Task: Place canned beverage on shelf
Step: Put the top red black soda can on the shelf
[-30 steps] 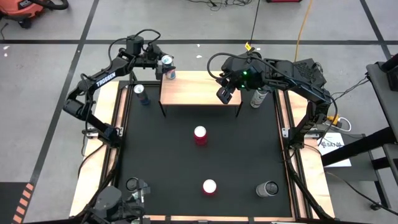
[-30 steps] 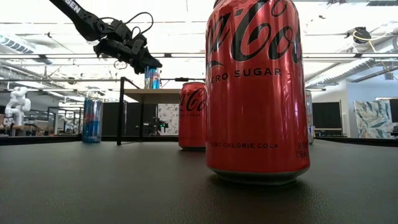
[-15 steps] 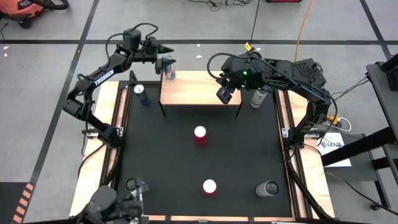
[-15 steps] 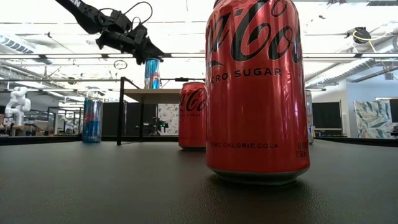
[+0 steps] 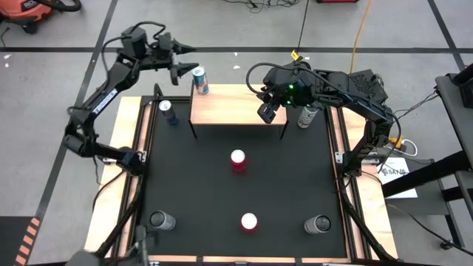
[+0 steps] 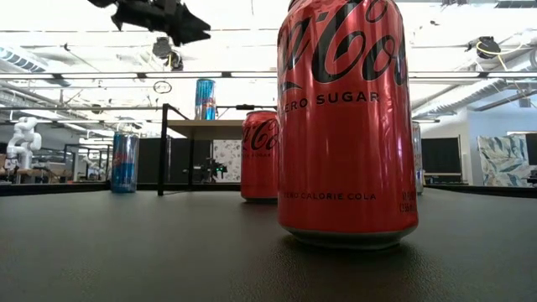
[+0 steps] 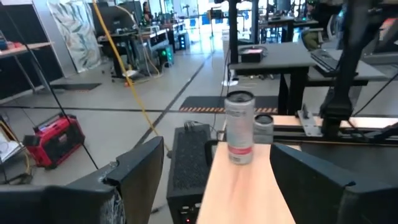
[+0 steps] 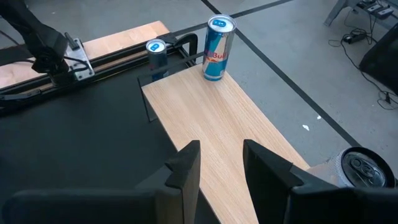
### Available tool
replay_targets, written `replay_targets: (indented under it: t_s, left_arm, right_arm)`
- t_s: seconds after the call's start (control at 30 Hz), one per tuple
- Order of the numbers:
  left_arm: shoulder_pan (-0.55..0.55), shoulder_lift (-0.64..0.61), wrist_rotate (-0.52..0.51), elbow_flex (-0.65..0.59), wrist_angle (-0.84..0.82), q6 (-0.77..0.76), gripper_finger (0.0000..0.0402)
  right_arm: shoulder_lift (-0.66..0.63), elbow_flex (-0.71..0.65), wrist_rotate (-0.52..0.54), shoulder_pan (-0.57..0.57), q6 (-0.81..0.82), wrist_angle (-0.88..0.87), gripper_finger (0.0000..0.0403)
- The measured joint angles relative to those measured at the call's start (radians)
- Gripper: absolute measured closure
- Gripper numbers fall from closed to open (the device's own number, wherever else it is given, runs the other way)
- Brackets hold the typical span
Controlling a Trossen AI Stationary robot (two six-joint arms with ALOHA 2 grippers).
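Your left gripper (image 5: 186,60) hangs with its jaws spread and empty, raised just beside the slim blue can (image 5: 199,80) that stands upright on the left end of the shelf (image 5: 236,109), clear of it. Your right gripper (image 5: 266,112) hovers over the shelf's right end with its jaws narrowed to a slim gap, holding nothing. Around them, the black bench (image 5: 199,185) carries two red cola cans (image 5: 238,160) down the middle, another blue can (image 5: 168,111) left of the shelf and silver cans at the near corners, with grey concrete floor beyond.
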Motion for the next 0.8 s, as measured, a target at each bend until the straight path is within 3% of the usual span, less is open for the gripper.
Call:
replay_targets:
  t_s: [0.23, 0.57, 0.8]
  left_arm:
    - [0.000, -0.119, -0.016, 0.000, -0.201, 0.002, 0.0102]
    - [0.000, -0.223, -0.317, 0.000, -0.313, -0.057, 0.0102]
    - [-0.004, -0.226, -0.346, 0.000, -0.314, -0.077, 0.0102]
  right_arm:
    - [0.000, 0.000, -0.001, 0.000, 0.021, -0.004, 0.0296]
    - [0.000, 0.000, -0.002, 0.000, 0.026, -0.010, 0.0296]
    - [0.000, 0.000, -0.002, 0.000, 0.026, -0.025, 0.0296]
